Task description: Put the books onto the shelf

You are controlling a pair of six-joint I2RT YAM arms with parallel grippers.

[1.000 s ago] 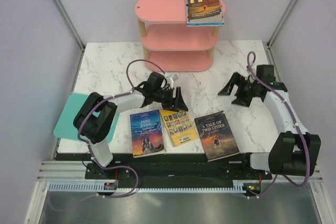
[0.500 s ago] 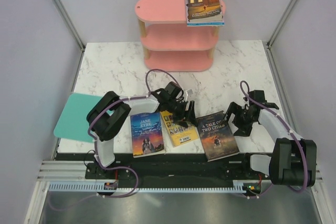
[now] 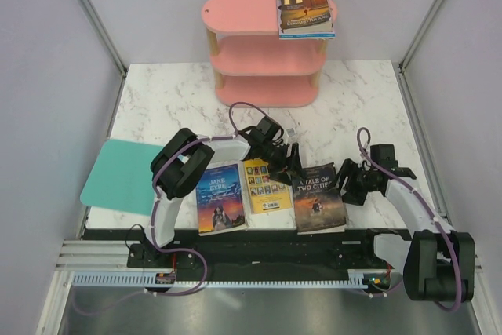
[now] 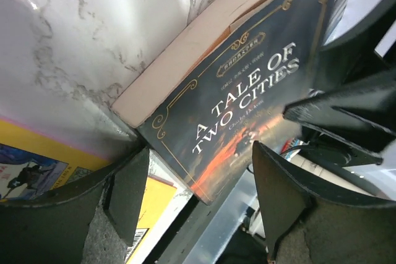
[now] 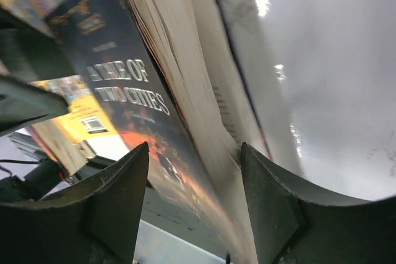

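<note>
The dark book "A Tale of Two Cities" lies near the table's front edge, between my two grippers. My left gripper is open at its left edge, and the book's near corner shows between the fingers without touching them. My right gripper straddles the book's right page edge, one finger over the cover and one by the underside, still open. Blue "Jane Eyre" and the yellow book lie to the left. On top of the pink shelf rests a stack with the dark brown-orange book uppermost.
A flat teal board overhangs the table's left edge. The black rail of the arm bases runs just in front of the books. The shelf stands at the back centre, with marble surface between it and the arms.
Both arms have closed in on the dark book, the left gripper from over the yellow book, the right from further back and above. The right jaws have narrowed. The book has turned and shifted slightly left.
</note>
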